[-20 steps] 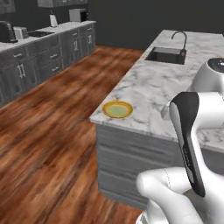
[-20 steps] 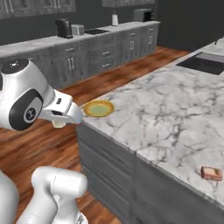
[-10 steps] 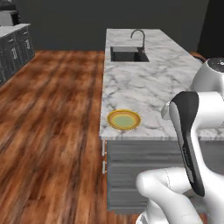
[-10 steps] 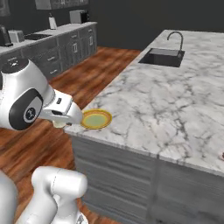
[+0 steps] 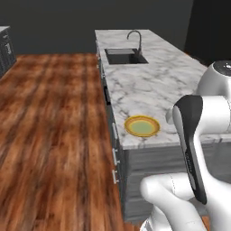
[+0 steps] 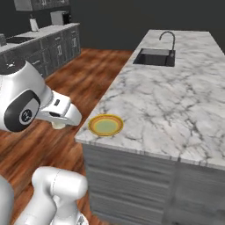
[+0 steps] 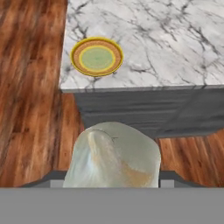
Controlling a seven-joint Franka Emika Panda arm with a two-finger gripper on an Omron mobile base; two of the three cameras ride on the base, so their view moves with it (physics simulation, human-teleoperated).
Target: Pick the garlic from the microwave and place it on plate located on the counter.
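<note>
Tool (image 7: pixel 113 181) clamped on garlic bulb (image 7: pixel 114 154), plate (image 7: pixel 96 57) ahead at table (image 7: pixel 175 43) corner: early release risks floor drop.

Wood floor (image 5: pixel 54 135) in reddish-brown planks; dark wall (image 5: pixel 90 18) behind; grey cabinets (image 6: pixel 48 50) along the far side; dark grey drawers (image 7: pixel 144 111) with silver handles (image 5: pixel 114 155).

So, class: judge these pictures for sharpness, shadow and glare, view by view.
Left base view: floor planks smeared, plate fairly crisp. Right base view: flat even light, no glare on the counter, far cabinets soft. Hand view: the garlic looms large and blurry in the gripper; the plate casts no clear shadow.
</note>
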